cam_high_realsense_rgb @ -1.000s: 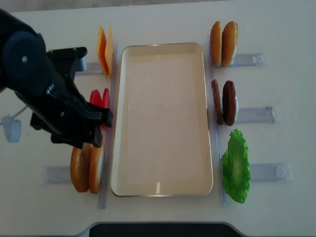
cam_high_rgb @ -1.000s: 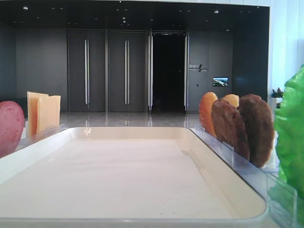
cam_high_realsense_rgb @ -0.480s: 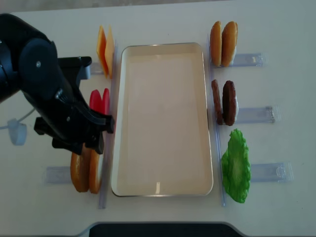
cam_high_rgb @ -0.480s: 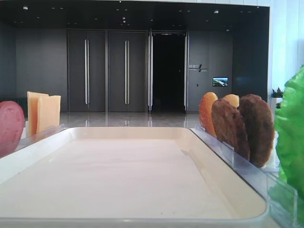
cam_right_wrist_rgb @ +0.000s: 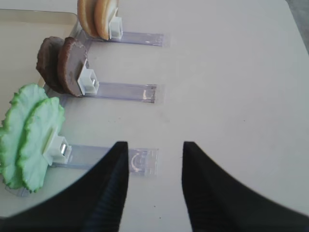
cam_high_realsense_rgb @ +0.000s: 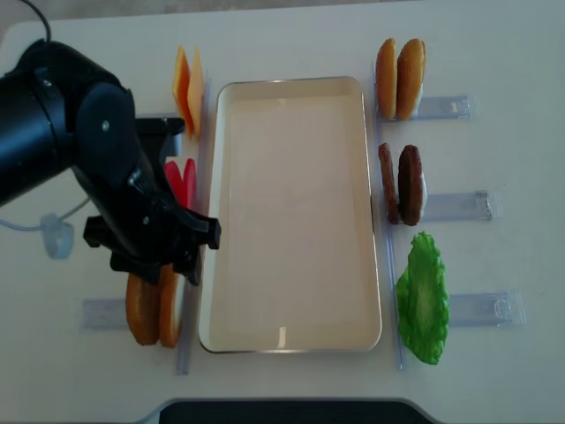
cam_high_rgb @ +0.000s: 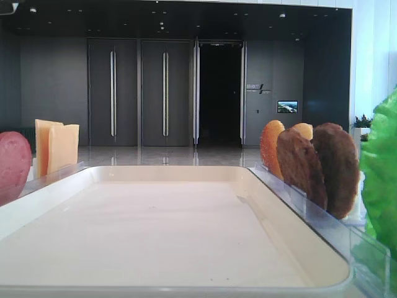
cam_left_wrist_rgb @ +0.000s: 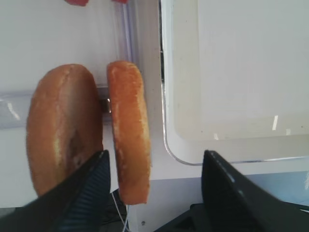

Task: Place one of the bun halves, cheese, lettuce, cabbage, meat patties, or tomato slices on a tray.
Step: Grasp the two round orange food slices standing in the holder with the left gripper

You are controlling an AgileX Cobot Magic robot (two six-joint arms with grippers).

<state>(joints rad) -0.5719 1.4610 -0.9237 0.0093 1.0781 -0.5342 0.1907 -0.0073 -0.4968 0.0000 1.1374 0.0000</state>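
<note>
So the bun halves (cam_left_wrist_rgb: 128,130) I'm hovering over are the pair standing on edge in the clear rack (cam_high_realsense_rgb: 101,311) just left of the tray (cam_high_realsense_rgb: 291,340), down at its near-left corner. In my left wrist view the inner half sits between my two fingers, but neither finger is touching it, and the outer half (cam_left_wrist_rgb: 63,128) stands right next to it, partly behind my left finger (cam_left_wrist_rgb: 89,193). My left gripper (cam_left_wrist_rgb: 154,186) is spread wide and holding nothing.

The tray itself is bare cream-white, with nothing lying in it in either high view. Just up from my buns, along the same left side, are the tomato slices (cam_high_realsense_rgb: 181,181), mostly hidden under my left arm (cam_high_realsense_rgb: 79,150), and past those the cheese (cam_high_realsense_rgb: 188,88) standing upright at the far-left corner.

On the other side of the tray there's a second pair of bun halves (cam_high_realsense_rgb: 400,78) at the far end, the meat patties (cam_high_realsense_rgb: 402,184) in the middle rack, and the lettuce (cam_high_realsense_rgb: 422,299) nearest, all propped upright in their own clear racks.

My right gripper (cam_right_wrist_rgb: 154,186) is parked well off to the right over the table (cam_right_wrist_rgb: 231,72), fingers apart with only tabletop and the end of the lettuce rack (cam_right_wrist_rgb: 137,161) showing between them, so it's not gripping anything either.
</note>
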